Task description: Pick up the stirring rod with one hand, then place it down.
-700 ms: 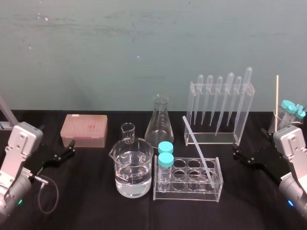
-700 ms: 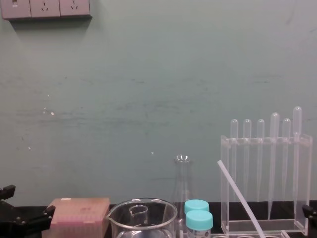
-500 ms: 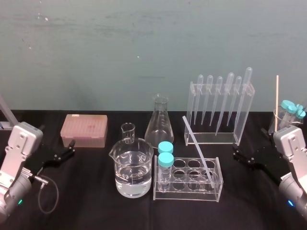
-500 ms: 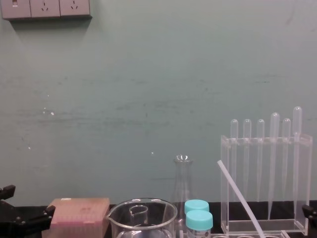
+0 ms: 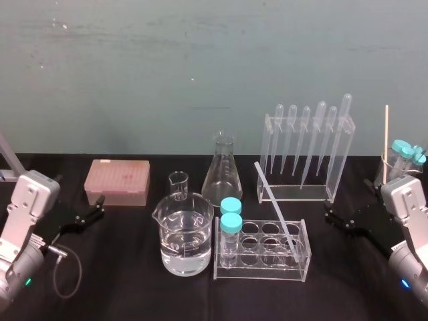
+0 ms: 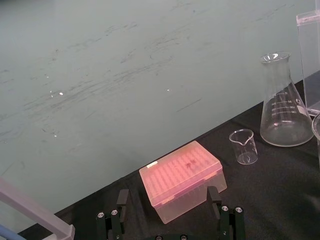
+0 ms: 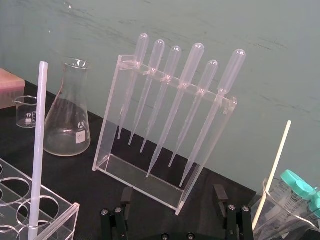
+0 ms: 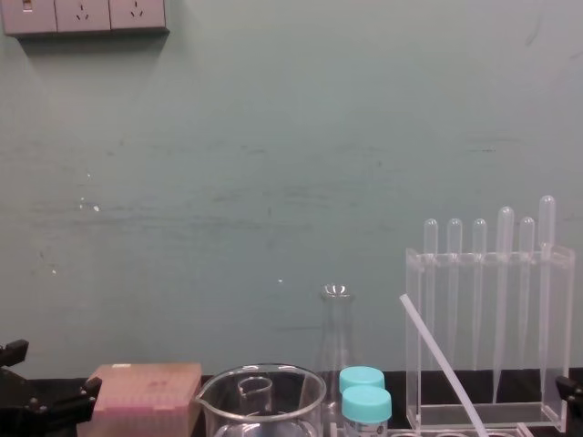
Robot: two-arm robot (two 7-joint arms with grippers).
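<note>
In the head view the stirring rod [image 5: 275, 207] stands slanted in the tube rack [image 5: 261, 271]. Its foot sits in a hole at the rack's right end and its top leans up and back, leftward. The right gripper [image 5: 329, 215] hovers low over the counter [image 5: 134, 281] to the right of the rack, its jaws parted and empty. As the nearer arm, it would do best to close on the bare shaft above the rack and draw along the rod's slant, so the rack is not dragged. The left gripper [image 5: 100, 206] sits well left of the rack, jaws open, holding nothing. The left wrist view has a pink tip box [image 6: 182, 177] just ahead of those jaws, with a small beaker [image 6: 245, 146] and a conical flask [image 6: 285, 107] beyond. The right wrist view shows wide-spread jaws facing the pipette stand [image 7: 140, 177] behind the rack, with a wooden stick [image 7: 272, 175] off to the side. In the chest view the rod crosses in front of that stand. Teal-capped tubes [image 8: 364, 391] and a water beaker [image 8: 260, 401] crowd the rack's left end.
</note>
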